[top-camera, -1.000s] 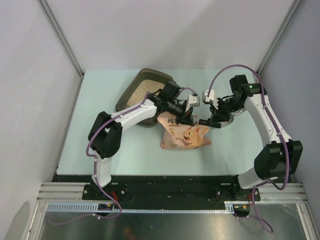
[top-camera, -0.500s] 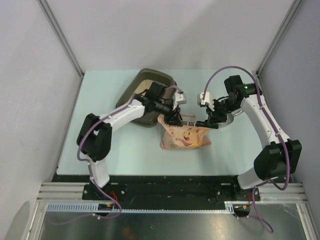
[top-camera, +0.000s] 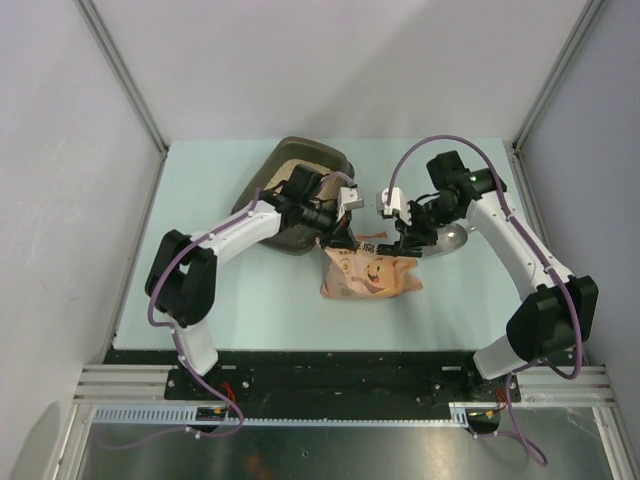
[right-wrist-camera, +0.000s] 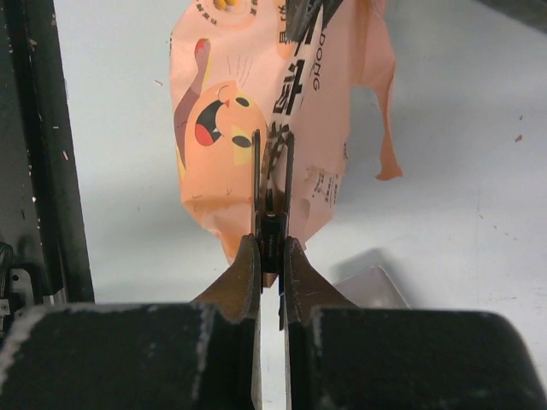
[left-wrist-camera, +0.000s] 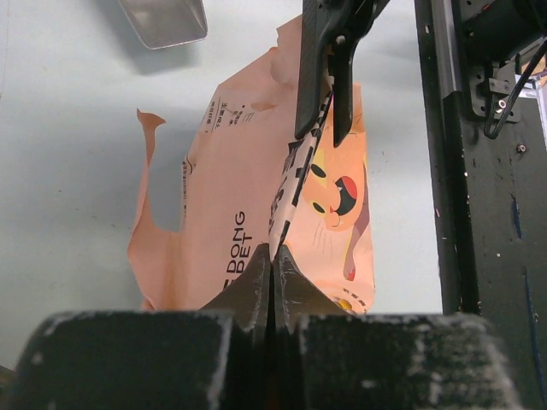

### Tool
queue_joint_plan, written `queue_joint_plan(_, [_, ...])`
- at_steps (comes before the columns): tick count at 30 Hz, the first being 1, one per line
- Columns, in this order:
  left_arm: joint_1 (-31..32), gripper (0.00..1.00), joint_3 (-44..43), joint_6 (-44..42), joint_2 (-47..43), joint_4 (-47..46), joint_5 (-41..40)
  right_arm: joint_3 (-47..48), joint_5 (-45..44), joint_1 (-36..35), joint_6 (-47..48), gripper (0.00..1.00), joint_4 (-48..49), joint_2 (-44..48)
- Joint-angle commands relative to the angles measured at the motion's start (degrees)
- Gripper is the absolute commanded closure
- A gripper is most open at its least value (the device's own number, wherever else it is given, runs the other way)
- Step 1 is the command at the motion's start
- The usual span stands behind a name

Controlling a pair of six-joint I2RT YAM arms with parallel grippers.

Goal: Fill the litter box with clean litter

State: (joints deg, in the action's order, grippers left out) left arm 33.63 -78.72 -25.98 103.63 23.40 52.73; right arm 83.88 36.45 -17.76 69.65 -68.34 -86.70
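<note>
The dark litter box (top-camera: 312, 148) lies at the back left of the table, and my left arm crosses over it. A little pale beige litter (top-camera: 281, 173) shows inside it. The salmon-pink cat bag (top-camera: 370, 272) sits on the table in front of the box. My left gripper (top-camera: 343, 237) is shut on the left end of the bag's top edge (left-wrist-camera: 275, 224). My right gripper (top-camera: 404, 246) is shut on the right end of the same edge (right-wrist-camera: 272, 190). The bag hangs below both sets of jaws in the wrist views (left-wrist-camera: 248, 196) (right-wrist-camera: 256, 102).
A grey metal scoop (top-camera: 452, 238) lies on the table just right of my right gripper; it also shows in the left wrist view (left-wrist-camera: 162, 19) and the right wrist view (right-wrist-camera: 372, 286). Grey walls close off the table at the back and on both sides.
Both grippers have moved left toward the litter box, keeping hold of the bag's top edge. The left arm has drawn back over the box. The bag's bottom stays on the table.
</note>
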Motion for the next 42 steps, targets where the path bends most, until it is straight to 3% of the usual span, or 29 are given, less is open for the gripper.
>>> queue_joint_plan(1, [0.3,1.0,-1.4,-0.4,-2.5,-0.6,2.1,1.4,0.1,-1.8,-3.4,1.0,2.0,-0.8])
queue_joint_plan(5, [0.3,0.97,-0.7,-0.3,-3.0,-0.6,1.8,1.3,0.8,-2.1,-5.5,1.0,2.7,-1.0])
queue_joint_plan(6, [0.2,0.82,-0.5,0.0,-3.2,-0.6,1.4,1.3,0.8,-2.4,-5.6,1.0,2.7,-1.2])
queue_joint_plan(7, [0.2,0.74,-0.3,0.0,-3.6,-0.6,0.6,1.3,0.9,-2.4,-5.7,1.0,2.9,-1.0])
queue_joint_plan(9, [-0.1,0.65,0.8,-0.4,-4.5,-0.6,0.2,1.0,0.4,-2.7,-6.1,1.0,3.2,-1.1])
queue_joint_plan(11, [-0.7,0.64,1.9,-0.7,-5.0,-0.7,-0.2,1.0,0.3,-3.0,-6.3,1.0,3.6,-1.2])
queue_joint_plan(14, [-1.7,0.68,3.0,-0.6,-5.5,-0.6,0.4,0.9,0.1,-3.5,-6.8,1.0,4.1,-1.6])
queue_joint_plan(20, [-2.4,0.99,3.7,-0.4,-5.8,-0.6,2.1,0.3,-1.2,-4.8,-7.9,1.0,5.3,-2.4])
queue_joint_plan(33, [-2.7,1.0,4.0,-0.5,-5.6,-0.6,3.3,-0.9,-1.9,-5.8,-10.1,1.0,6.8,-3.5])
queue_joint_plan(39, [-3.0,1.0,3.7,-0.5,-5.4,-0.6,3.3,-1.6,4.1,-4.0,-9.7,1.0,6.8,-3.4])
queue_joint_plan(42, [-3.1,1.0,3.6,-0.4,-5.3,-0.6,3.4,-1.9,3.0,-4.0,-9.8,1.0,7.2,-3.9])
